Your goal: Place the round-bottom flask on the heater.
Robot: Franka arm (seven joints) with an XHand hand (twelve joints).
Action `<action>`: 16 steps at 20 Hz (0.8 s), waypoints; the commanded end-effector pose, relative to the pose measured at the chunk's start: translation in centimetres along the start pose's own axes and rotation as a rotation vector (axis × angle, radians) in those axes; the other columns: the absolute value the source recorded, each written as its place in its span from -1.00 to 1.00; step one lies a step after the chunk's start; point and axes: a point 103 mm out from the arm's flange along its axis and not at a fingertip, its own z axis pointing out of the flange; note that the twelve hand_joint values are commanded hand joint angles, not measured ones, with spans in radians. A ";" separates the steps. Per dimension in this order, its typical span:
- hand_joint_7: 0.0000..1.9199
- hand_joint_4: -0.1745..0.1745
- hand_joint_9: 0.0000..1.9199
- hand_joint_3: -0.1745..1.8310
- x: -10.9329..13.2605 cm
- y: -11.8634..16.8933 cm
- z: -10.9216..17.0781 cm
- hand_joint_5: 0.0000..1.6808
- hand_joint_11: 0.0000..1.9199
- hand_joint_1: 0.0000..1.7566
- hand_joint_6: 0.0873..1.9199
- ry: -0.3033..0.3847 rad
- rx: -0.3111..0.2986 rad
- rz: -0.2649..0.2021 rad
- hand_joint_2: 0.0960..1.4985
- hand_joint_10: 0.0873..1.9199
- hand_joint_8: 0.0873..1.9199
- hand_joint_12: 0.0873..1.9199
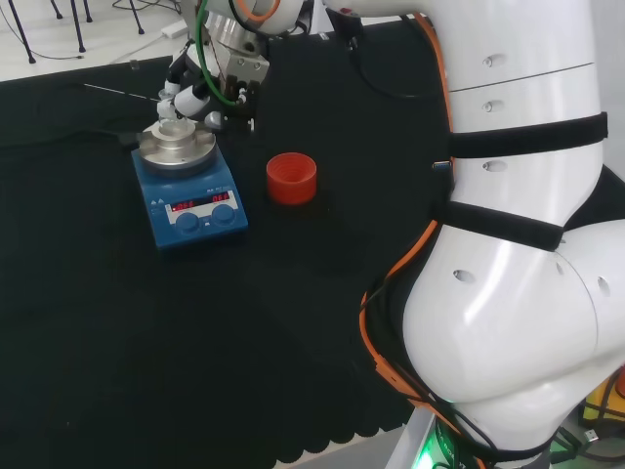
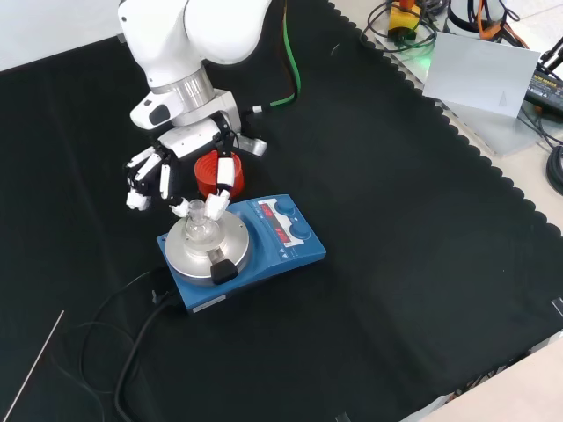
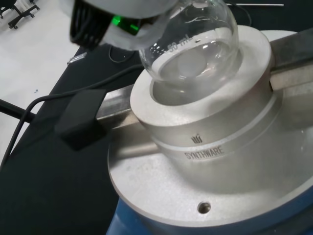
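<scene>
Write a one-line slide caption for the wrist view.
Glass flask sitting in the metal bowl on top of the heater.

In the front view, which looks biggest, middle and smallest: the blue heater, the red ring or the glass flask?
1. Blue box-shaped heater with silver top
2. Red ribbed plastic ring, partly hidden behind the hand
3. Clear glass round-bottom flask. The ring and flask look close in size.
</scene>
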 end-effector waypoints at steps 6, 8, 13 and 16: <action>-0.73 1.00 -0.53 -0.04 0.1 -0.1 0.7 0.34 -0.93 0.24 -0.01 -0.017 0.013 -0.001 -0.19 -0.49 -0.53 0.36; -0.73 1.00 -0.53 -0.04 0.0 -0.1 0.7 0.34 -0.93 0.24 -0.01 -0.016 0.015 0.000 -0.19 -0.49 -0.53 0.36; -0.73 1.00 -0.53 -0.04 0.0 -0.1 0.8 0.34 -0.93 0.24 -0.01 -0.017 0.020 0.002 -0.19 -0.48 -0.53 0.36; -0.73 1.00 -0.53 -0.04 -0.1 -0.1 0.9 0.34 -0.93 0.24 -0.01 -0.008 0.026 0.004 -0.19 -0.48 -0.53 0.36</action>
